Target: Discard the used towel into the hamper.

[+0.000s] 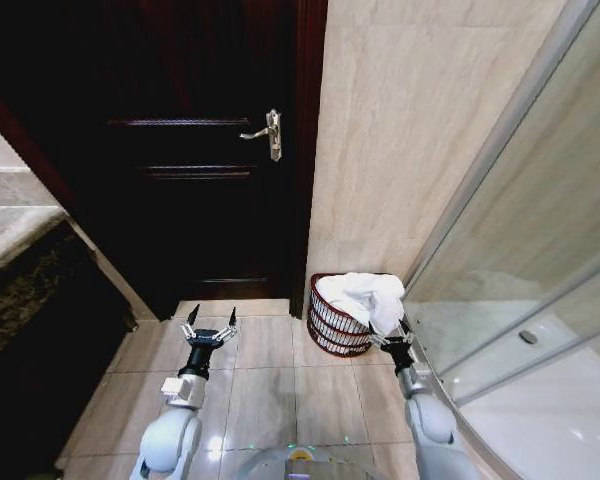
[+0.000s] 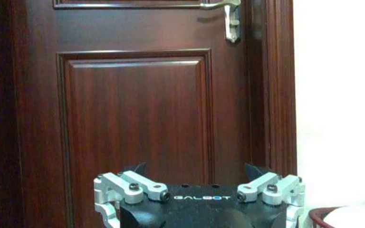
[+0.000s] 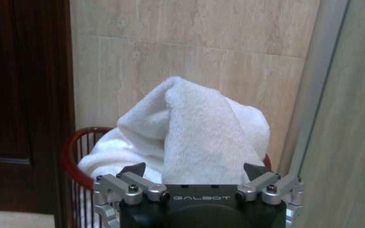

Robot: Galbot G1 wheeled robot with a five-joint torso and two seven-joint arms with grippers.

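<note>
The hamper (image 1: 332,333), a small round reddish-brown wire basket, stands on the floor against the beige tiled wall, between the door and the shower glass. The white used towel (image 1: 361,297) is heaped in it, bulging above the rim, with a fold draping over the side nearest my right arm. My right gripper (image 1: 393,336) is open just in front of that fold; in the right wrist view the towel (image 3: 195,128) rises between the spread fingertips of the right gripper (image 3: 195,170), above the hamper's rim (image 3: 73,145). My left gripper (image 1: 212,318) is open over the floor tiles, facing the door.
A dark wooden door (image 1: 200,190) with a metal lever handle (image 1: 268,133) is shut ahead. The curved glass shower enclosure (image 1: 520,290) runs along the right. A dark stone counter (image 1: 20,300) stands at the left. Beige floor tiles (image 1: 270,380) lie between.
</note>
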